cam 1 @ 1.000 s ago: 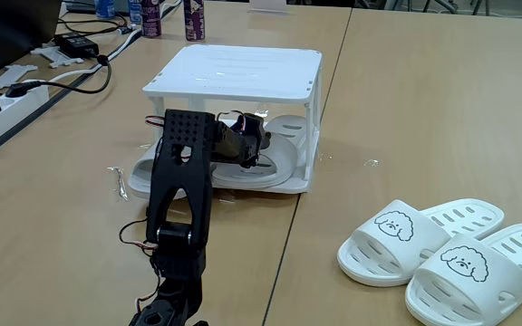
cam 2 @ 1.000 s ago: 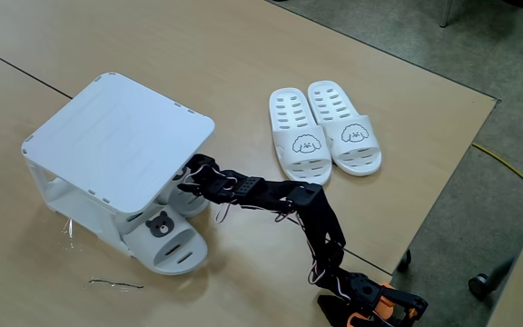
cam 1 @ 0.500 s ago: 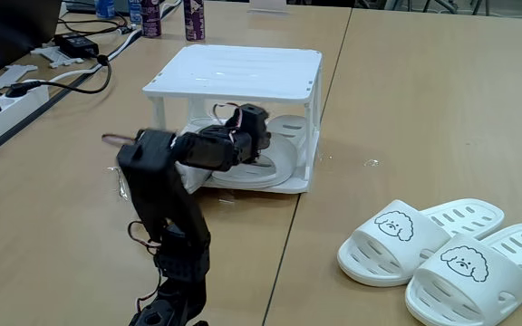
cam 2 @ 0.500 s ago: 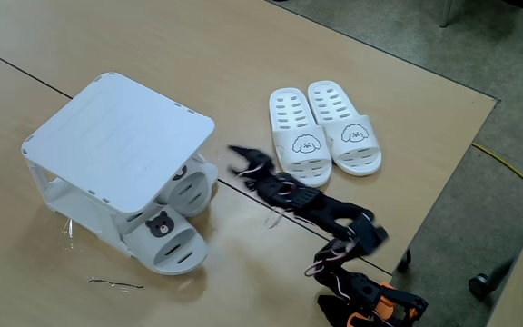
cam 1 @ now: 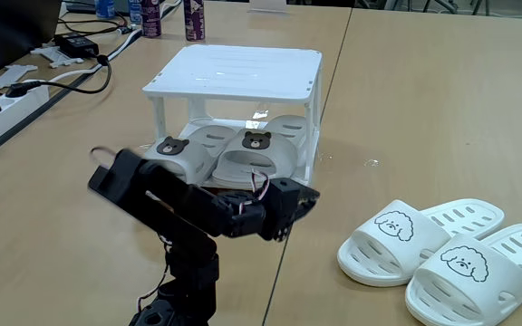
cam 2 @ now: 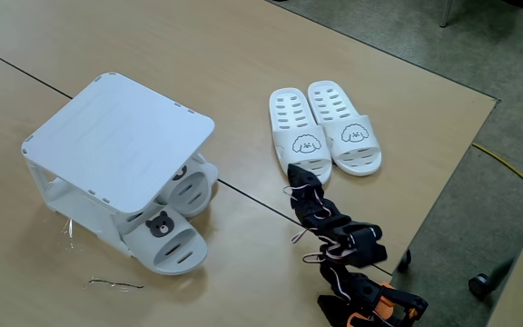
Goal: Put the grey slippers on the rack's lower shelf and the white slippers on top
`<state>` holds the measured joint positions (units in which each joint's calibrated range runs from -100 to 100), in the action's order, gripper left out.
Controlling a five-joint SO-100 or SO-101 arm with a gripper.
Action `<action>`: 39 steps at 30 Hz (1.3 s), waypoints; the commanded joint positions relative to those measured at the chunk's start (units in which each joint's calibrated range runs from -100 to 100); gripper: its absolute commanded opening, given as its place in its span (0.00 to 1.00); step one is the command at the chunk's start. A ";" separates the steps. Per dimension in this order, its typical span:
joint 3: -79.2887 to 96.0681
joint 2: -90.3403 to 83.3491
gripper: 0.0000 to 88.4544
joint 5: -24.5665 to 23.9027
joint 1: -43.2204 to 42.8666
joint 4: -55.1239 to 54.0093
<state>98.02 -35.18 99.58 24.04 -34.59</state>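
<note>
The white two-tier rack [cam 1: 234, 68] [cam 2: 116, 136] stands on the wooden table. Both grey slippers [cam 1: 252, 156] [cam 2: 169, 238] with bear faces lie side by side on its lower shelf [cam 2: 59, 193], toes poking out. The top tier is bare. The white slippers [cam 1: 397, 240] [cam 2: 300, 136] with puppy faces sit as a pair on the table, apart from the rack. My gripper [cam 1: 304, 199] [cam 2: 298, 173] hangs low between rack and white pair, just short of the nearer white slipper's toe. It holds nothing; its jaws are too dark and blurred to read.
A power strip [cam 1: 7, 91] with cables lies at the left edge in a fixed view, and bottles [cam 1: 193, 18] stand behind the rack. A thin wire [cam 2: 116, 284] lies on the table near the rack. The table edge [cam 2: 443, 191] runs close behind the white pair.
My gripper has pulled out from under the rack's top tier, leaving a grey slipper on the lower shelf, and the arm has swung across toward the white slippers.
</note>
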 commanded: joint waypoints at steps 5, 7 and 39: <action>0.89 28.07 0.01 0.42 6.46 -31.59; 1.25 33.79 0.01 0.42 7.45 -37.02; -36.27 68.12 0.27 0.42 11.23 -54.36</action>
<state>68.10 31.22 99.58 35.43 -88.67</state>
